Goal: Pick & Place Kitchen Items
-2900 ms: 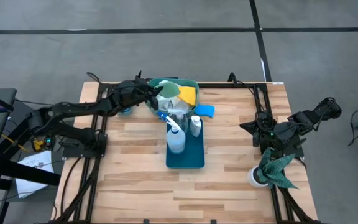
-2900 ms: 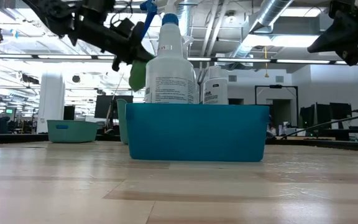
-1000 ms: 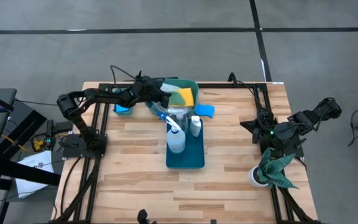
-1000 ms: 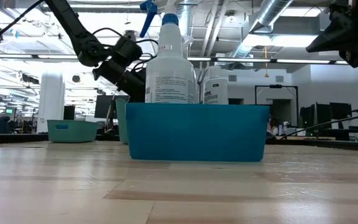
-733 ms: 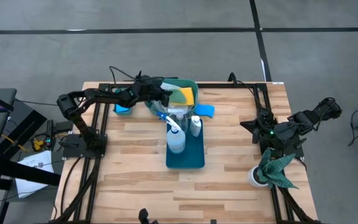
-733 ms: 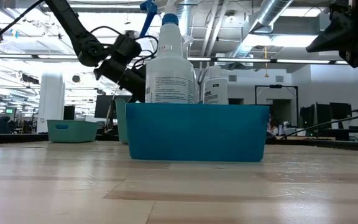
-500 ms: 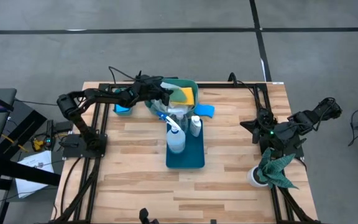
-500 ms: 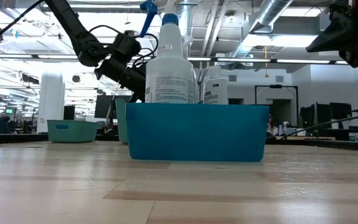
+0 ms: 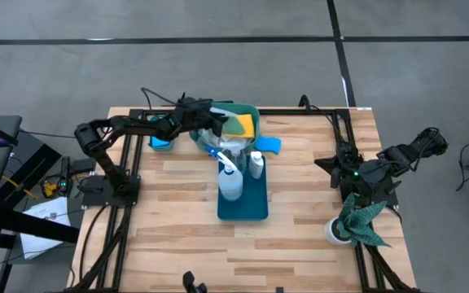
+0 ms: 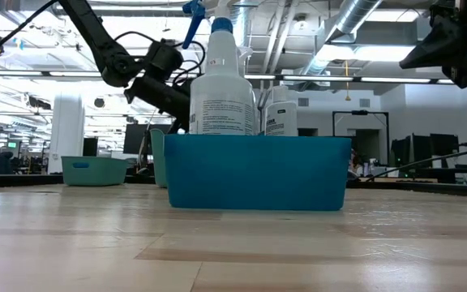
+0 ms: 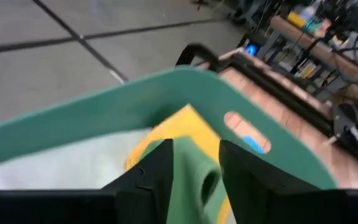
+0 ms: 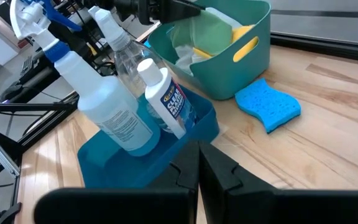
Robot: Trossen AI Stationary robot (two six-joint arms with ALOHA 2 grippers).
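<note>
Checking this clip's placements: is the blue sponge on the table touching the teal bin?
Apart. In the right wrist view, bare wood shows between the blue sponge and the teal bin wall.

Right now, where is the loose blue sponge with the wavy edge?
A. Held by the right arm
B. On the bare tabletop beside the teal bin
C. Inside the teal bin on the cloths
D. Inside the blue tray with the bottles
B: the blue sponge lies flat on the wooden table, just outside the teal bin and apart from the blue tray; no gripper touches it.
</note>
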